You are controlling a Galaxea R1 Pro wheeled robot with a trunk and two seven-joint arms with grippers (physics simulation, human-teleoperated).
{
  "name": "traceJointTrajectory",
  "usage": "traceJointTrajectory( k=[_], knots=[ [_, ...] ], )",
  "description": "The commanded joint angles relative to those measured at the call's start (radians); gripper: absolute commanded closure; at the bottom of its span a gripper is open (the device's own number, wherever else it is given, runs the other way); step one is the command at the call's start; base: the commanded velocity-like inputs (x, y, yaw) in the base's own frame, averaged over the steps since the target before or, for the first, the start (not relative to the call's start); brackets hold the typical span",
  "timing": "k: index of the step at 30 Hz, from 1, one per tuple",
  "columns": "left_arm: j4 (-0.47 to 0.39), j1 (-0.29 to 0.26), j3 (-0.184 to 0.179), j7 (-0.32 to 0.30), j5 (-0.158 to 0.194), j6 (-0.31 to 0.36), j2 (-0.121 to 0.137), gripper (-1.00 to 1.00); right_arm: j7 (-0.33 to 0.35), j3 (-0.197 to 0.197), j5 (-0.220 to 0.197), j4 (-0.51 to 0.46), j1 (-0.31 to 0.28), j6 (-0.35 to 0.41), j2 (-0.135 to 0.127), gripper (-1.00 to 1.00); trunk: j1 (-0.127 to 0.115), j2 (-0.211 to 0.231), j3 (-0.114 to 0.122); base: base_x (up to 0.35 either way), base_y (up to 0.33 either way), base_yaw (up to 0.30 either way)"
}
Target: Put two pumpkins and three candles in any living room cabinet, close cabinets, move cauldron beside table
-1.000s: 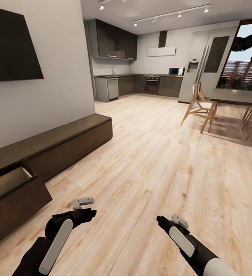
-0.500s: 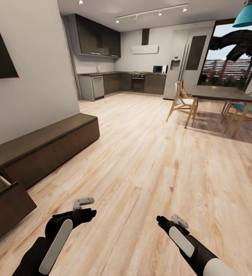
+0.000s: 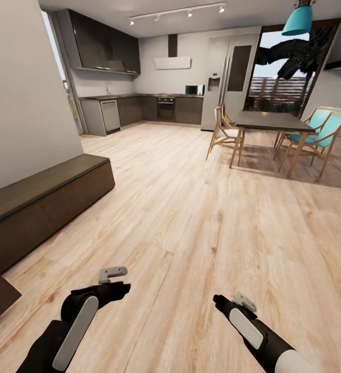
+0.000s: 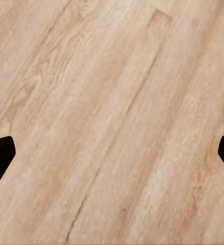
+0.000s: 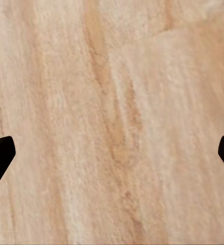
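cabinet (image 3: 46, 199): lay low along left edge, mid-frame, a drawer pulled out at lower left | left gripper (image 4: 112, 153): spread wide, held nothing, hung over plank floor (image 3: 201, 217) lower left | right gripper (image 5: 112, 153): spread wide, held nothing, lower right | dining table (image 3: 271, 122): upper right

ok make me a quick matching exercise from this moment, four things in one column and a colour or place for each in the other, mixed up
Things:
1. pendant lamp
2. cabinet
3. dining table
4. left tool

Colour or place:
A. low along the wall at the head view's left
B. over bare wood floor, fingers apart
C. teal, hanging from the ceiling
D. dark top, wooden chairs around it

Pairs: 1-C, 2-A, 3-D, 4-B
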Motion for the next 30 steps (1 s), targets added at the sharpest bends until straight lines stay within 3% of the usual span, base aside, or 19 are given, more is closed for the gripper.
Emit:
traceJointTrajectory(
  k=[1,15,21,30],
  knots=[
    [-0.001,-0.001,-0.002,0.011,0.01,0.002,0.001,-1.0,-0.007,0.006,-0.002,-0.002,-0.001,0.003,-0.001,-1.0,0.0,0.0,-0.002,0.2,-0.195,-0.233],
    [0.0,-0.001,-0.001,0.011,0.008,0.002,0.001,-1.0,-0.007,0.006,-0.001,0.0,-0.001,-0.02,-0.001,-1.0,0.0,0.0,-0.017,0.237,-0.193,-0.162],
    [0.003,-0.001,-0.001,0.011,0.008,0.002,0.001,-1.0,-0.007,0.006,-0.002,0.002,-0.001,-0.021,-0.001,-1.0,0.0,0.0,-0.018,0.299,-0.093,-0.028],
    [0.005,-0.001,-0.001,0.01,0.008,0.002,0.001,-1.0,-0.007,0.006,-0.003,0.02,-0.001,-0.021,-0.001,-1.0,0.0,0.0,-0.028,0.319,-0.012,-0.178]
  ],
)
